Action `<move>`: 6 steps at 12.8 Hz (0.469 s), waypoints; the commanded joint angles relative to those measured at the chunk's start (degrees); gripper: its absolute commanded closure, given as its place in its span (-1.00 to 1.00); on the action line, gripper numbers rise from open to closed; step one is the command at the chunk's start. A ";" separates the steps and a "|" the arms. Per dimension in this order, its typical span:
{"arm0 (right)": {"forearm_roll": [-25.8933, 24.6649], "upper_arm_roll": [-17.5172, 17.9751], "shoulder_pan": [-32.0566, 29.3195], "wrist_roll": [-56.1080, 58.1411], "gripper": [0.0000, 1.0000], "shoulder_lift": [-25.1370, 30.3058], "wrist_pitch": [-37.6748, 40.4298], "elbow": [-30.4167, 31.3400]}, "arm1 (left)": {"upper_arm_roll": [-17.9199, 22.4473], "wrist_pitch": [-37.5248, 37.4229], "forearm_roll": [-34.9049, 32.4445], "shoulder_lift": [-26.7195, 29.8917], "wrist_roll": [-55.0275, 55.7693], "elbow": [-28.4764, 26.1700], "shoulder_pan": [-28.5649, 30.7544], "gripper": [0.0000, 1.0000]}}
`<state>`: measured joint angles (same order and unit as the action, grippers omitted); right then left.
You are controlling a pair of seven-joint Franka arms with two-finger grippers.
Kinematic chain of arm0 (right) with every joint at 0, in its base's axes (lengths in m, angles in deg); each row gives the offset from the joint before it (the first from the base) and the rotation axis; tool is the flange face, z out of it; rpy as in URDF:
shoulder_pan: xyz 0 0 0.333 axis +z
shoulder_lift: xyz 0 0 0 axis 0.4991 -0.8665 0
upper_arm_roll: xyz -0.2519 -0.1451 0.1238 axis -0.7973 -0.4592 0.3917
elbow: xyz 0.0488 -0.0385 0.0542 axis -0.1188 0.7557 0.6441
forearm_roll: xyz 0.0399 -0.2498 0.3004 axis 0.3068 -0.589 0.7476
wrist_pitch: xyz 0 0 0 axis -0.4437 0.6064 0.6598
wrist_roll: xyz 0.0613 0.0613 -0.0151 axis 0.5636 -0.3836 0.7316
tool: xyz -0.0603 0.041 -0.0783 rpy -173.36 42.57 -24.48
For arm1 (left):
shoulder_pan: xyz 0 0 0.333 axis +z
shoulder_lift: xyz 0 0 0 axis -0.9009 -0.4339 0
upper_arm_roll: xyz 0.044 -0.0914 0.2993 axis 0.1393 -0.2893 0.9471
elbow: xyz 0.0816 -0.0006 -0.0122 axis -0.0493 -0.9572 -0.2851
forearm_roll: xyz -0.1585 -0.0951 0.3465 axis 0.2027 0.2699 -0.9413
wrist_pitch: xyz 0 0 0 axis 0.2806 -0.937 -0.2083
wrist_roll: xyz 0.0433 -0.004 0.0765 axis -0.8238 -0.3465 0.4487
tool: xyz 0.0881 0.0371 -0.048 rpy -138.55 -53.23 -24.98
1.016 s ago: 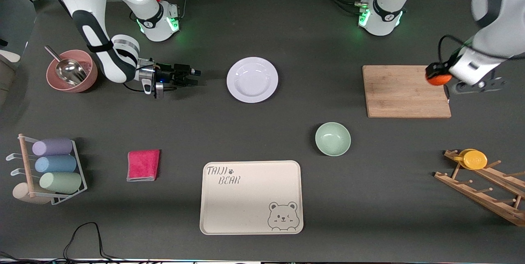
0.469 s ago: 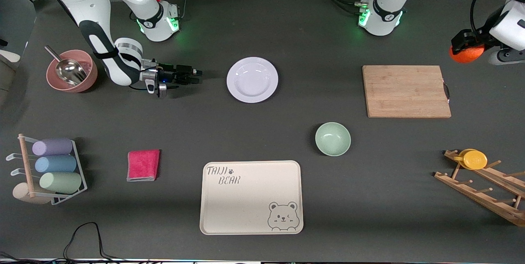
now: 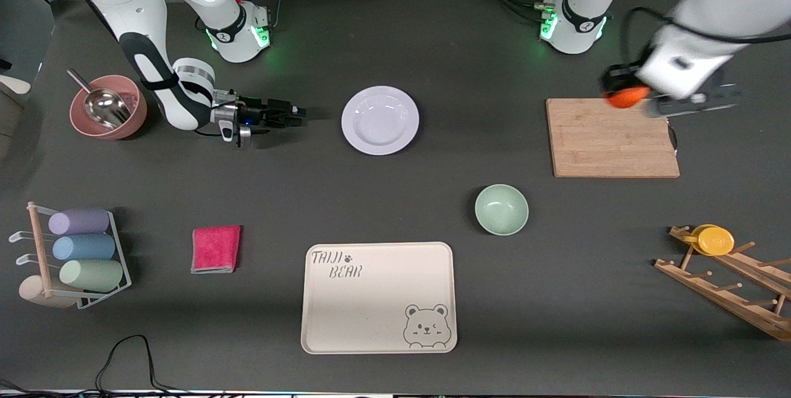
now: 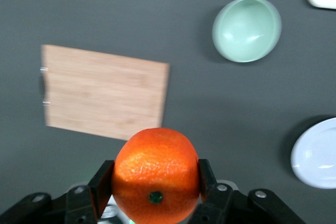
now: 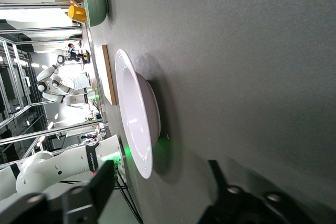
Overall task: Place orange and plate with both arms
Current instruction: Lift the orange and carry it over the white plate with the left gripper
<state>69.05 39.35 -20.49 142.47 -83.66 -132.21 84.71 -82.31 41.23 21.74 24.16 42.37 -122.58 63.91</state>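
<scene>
The orange [image 3: 624, 97] is clamped between the fingers of my left gripper [image 3: 621, 95], up in the air over the edge of the wooden cutting board [image 3: 612, 137] nearest the robots' bases. The left wrist view shows the orange [image 4: 156, 174] filling the shut left gripper [image 4: 156, 182]. The white plate [image 3: 380, 120] lies flat mid-table. My right gripper [image 3: 298, 112] hangs low over the table beside the plate, toward the right arm's end, turned sideways and pointing at the rim. It is open and holds nothing. In the right wrist view the plate [image 5: 137, 114] lies ahead of the open gripper [image 5: 160, 182].
A pale green bowl [image 3: 501, 209] and a cream bear tray [image 3: 378, 297] lie nearer the camera. A pink bowl with a metal scoop [image 3: 108, 115], a red cloth [image 3: 215, 249] and a cup rack [image 3: 77, 256] are toward the right arm's end. A wooden rack [image 3: 726, 280] holds a yellow mug.
The left arm swung out past the board's end with the orange, then back over the board's edge. The right gripper crept slightly toward the plate.
</scene>
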 commanded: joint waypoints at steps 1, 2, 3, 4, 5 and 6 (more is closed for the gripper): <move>1.56 -0.37 -0.22 3.99 -0.16 -1.29 1.11 -0.37 | -11.03 7.07 1.14 -7.25 18.05 2.04 -0.50 1.00; 1.56 -0.37 -0.74 4.87 -0.07 -1.56 1.11 -0.38 | -14.47 10.59 1.14 -10.41 24.29 2.04 -1.11 1.00; 1.48 -0.37 -0.84 4.97 -0.02 -1.73 1.11 -0.38 | -16.77 14.02 0.70 -13.48 29.84 2.04 -2.42 1.00; 1.48 -0.37 -0.84 5.32 0.01 -1.74 1.11 -0.46 | -17.49 16.84 0.35 -16.56 34.77 2.04 -4.87 1.00; 1.56 -0.37 -0.84 6.19 0.14 -1.82 1.11 -0.46 | -17.49 19.48 -0.26 -19.37 38.56 1.96 -7.77 1.00; 1.56 -0.37 -0.84 6.29 0.14 -1.91 1.11 -0.46 | -17.41 21.94 -2.36 -21.84 41.81 1.87 -10.58 1.00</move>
<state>69.06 39.18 -20.89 145.83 -84.28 -132.21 84.57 -100.10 60.35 21.94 7.79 77.19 -122.70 57.84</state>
